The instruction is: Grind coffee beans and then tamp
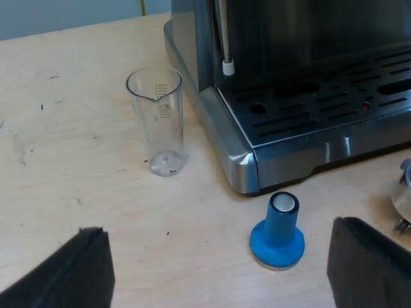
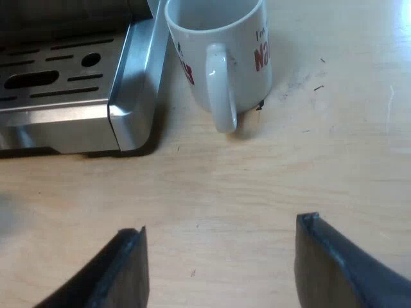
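You look to be at the start: your left gripper [image 1: 225,260] and right gripper [image 2: 221,256] both hang spread and empty over the pale wooden desk [image 1: 77,160]. The blue round-footed tamper [image 1: 277,232] stands untouched just beside the steel espresso machine [image 1: 302,128], near its corner. A cut-off metal rim [image 1: 404,192] near the tamper may be the holder, and whatever it holds is hidden.

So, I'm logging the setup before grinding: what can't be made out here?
- Left wrist view: espresso machine cut off above its drip tray by the picture's edge.
- Left wrist view: metal part near the blue tamper, cut by the edge, unidentifiable.
- Left wrist view: measuring glass markings too small to read.
- Right wrist view: mug lettering wraps round its side, unreadable.
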{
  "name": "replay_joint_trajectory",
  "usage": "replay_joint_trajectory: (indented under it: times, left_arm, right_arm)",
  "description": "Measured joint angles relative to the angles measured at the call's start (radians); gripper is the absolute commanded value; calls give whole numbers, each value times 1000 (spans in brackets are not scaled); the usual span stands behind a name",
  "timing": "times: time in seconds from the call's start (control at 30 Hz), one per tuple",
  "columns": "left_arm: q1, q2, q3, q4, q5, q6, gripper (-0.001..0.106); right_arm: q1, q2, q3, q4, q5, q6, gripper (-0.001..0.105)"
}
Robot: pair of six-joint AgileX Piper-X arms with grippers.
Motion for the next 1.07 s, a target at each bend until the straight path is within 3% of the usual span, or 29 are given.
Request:
replay_joint_trajectory:
  times: [0.23, 1.07]
  left_arm:
    - [0, 0, 0, 0, -1, 0, 70]
    - [0, 0, 0, 0, 0, 0, 70]
  right_arm:
    - [0, 0, 0, 0, 0, 43, 52]
    - [0, 0, 0, 0, 0, 44, 52]
